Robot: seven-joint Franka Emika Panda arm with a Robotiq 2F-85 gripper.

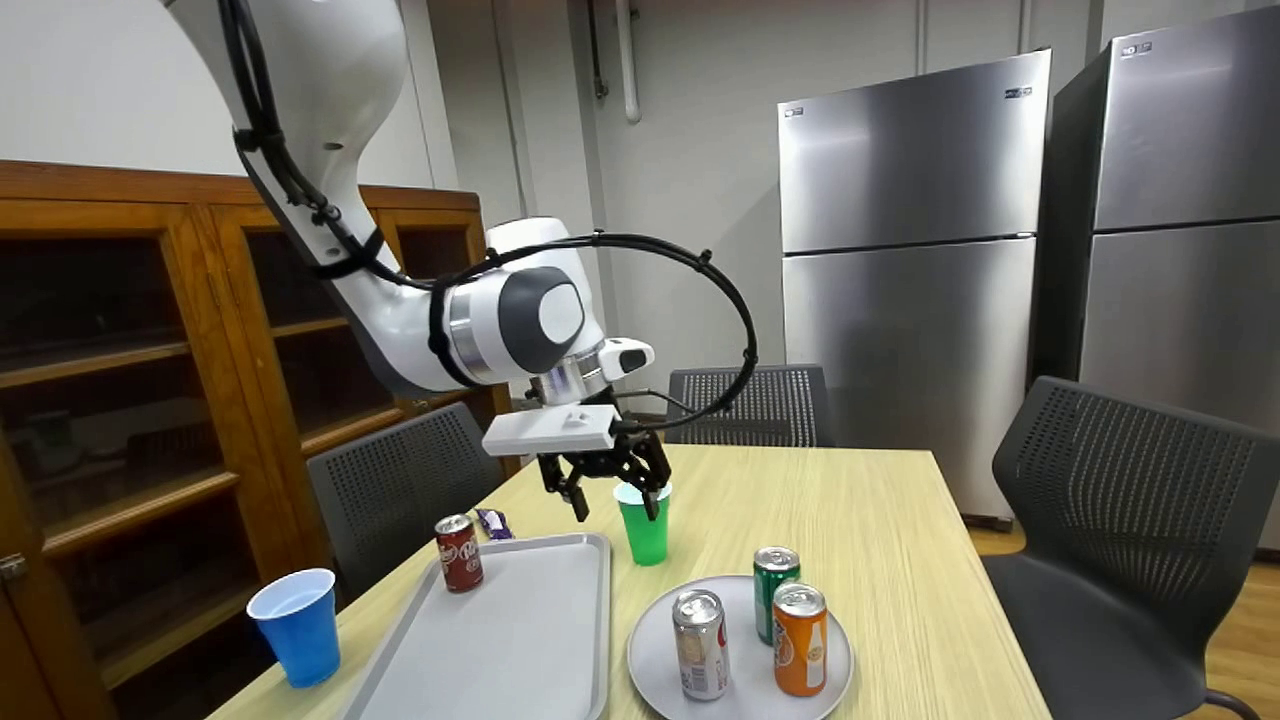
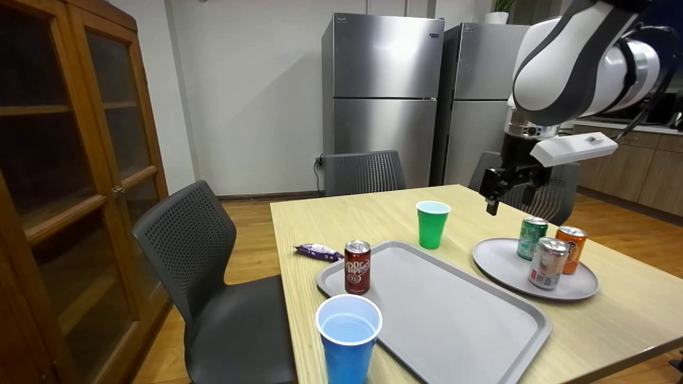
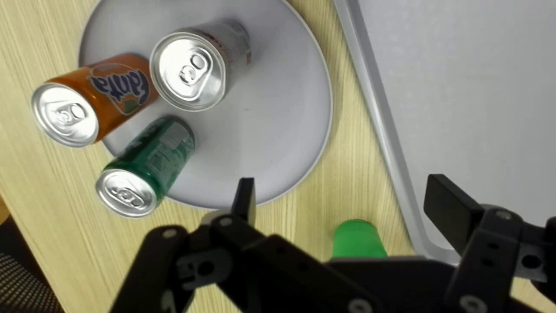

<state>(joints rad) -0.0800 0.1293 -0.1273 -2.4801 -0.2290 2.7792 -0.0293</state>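
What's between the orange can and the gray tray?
The silver can, part of the plate, then a bare strip of table; the wrist view shows it.

Room: a break room or dining area with kitchen fittings; whether in a home, office or lab cannot be told.
Refrigerators (image 2: 384, 138): two, tall, stainless steel, near a pale wall (image 2: 245, 106), a potted plant (image 2: 496, 18) showing above one.
Kitchen units (image 2: 651, 170): wood-fronted, below a pale worktop (image 2: 667, 129), in the background.
Cabinet (image 2: 98, 176): large, brown wood, with glass doors.
Table (image 2: 363, 218): pale wood grain, bearing soda cans (image 2: 357, 266) and plastic cups (image 2: 432, 226).
Chairs (image 2: 187, 240): dark grey with perforated backs, set around the table.
Floor (image 2: 251, 229): honey-brown wood.
Pipes (image 1: 627, 60): exposed on the wall.
Robot arm (image 1: 310, 60): white, over the table, a laboratory touch among dining furniture.
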